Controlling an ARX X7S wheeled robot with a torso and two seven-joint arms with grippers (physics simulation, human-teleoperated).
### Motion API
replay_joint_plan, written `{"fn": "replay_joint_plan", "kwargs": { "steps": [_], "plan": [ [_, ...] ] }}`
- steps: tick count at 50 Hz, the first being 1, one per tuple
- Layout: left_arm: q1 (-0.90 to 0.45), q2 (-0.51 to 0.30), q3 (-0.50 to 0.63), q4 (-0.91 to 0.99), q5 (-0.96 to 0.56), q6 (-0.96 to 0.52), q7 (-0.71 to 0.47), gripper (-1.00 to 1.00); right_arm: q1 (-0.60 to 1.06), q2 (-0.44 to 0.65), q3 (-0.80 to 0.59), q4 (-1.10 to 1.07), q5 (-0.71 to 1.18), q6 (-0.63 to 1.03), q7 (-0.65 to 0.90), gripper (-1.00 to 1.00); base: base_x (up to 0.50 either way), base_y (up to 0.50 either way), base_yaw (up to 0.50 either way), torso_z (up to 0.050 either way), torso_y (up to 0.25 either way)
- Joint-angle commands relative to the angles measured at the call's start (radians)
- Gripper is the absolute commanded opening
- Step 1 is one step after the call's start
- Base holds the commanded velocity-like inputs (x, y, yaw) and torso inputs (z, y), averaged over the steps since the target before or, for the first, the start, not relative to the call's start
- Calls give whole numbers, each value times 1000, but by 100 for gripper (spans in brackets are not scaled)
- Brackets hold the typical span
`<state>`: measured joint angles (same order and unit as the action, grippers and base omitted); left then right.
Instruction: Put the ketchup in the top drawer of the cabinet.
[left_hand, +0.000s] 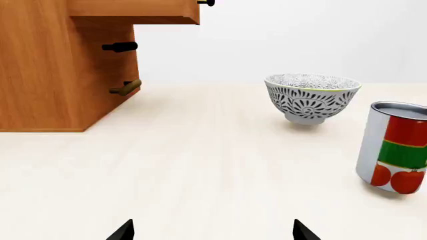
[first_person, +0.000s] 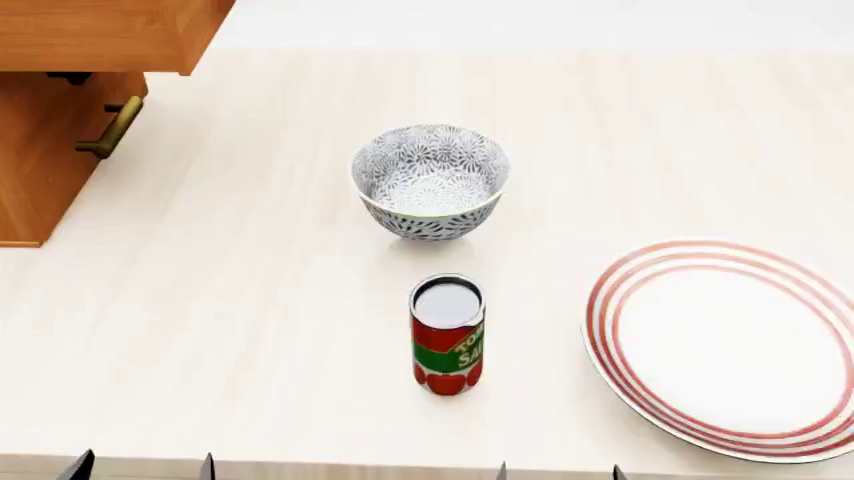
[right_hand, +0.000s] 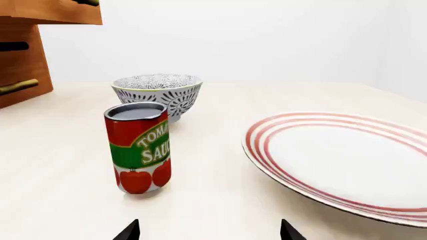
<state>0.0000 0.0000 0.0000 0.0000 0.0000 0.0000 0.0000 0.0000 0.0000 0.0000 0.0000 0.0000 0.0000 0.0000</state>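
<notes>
The ketchup (first_person: 447, 335) is a small tin can with a silver lid and a red and green label, upright near the table's front middle; it also shows in the left wrist view (left_hand: 395, 148) and the right wrist view (right_hand: 138, 147). The cabinet (first_person: 40, 150) stands at the far left, its top drawer (first_person: 107, 35) pulled out, overhanging a lower brass handle (first_person: 112, 128). My left gripper (first_person: 143, 467) is open and empty at the front left edge. My right gripper (first_person: 559, 471) is open and empty at the front, right of the can.
A patterned grey-white bowl (first_person: 430, 180) sits just behind the can. A large white plate with red rings (first_person: 731, 345) lies at the right front. The pale wooden table (first_person: 240, 300) stretches between cabinet and can.
</notes>
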Motion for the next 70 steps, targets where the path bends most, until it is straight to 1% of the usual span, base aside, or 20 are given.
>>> {"fn": "replay_joint_plan", "kwargs": {
  "steps": [1,3,7,14,17,18,26,27,29,41,46,70],
  "plan": [
    [1,-13,14,4,-13,-3,-14,100,0,16,-20,-3,16,3,20,100,0,0,0,0,0],
    [-2,-24,23,20,-19,-19,-26,100,-1,24,-20,-31,34,8,35,100,0,0,0,0,0],
    [-9,-41,34,73,-25,-55,-42,100,-1,45,-37,-124,17,73,62,100,0,0,0,0,0],
    [-31,-70,40,224,-28,-131,-60,100,31,79,-45,-291,4,173,78,100,0,0,0,0,0],
    [-34,-85,55,261,-2,-127,-68,100,41,84,-41,-332,7,201,87,100,0,0,0,0,0],
    [-36,-87,49,302,-17,-160,-65,100,47,88,-43,-371,9,226,86,100,0,0,0,0,0],
    [-45,-110,53,480,-8,-236,-82,100,69,109,-38,-525,17,321,97,100,0,0,0,0,0],
    [-46,-111,50,491,-12,-239,-84,100,58,109,-37,-507,19,284,99,100,0,0,0,0,0],
    [-50,-114,48,519,-17,-256,-87,100,50,114,-40,-512,20,269,100,100,0,0,0,0,0],
    [-60,-130,26,680,-57,-327,-105,100,61,126,-36,-682,54,361,114,100,0,0,0,0,0],
    [-59,-133,23,674,-70,-317,-109,100,63,124,-20,-704,93,370,116,100,159,0,0,0,0],
    [-56,-151,25,642,-101,-294,-131,100,75,144,-56,-678,94,384,151,100,500,0,0,0,0]
  ]
}}
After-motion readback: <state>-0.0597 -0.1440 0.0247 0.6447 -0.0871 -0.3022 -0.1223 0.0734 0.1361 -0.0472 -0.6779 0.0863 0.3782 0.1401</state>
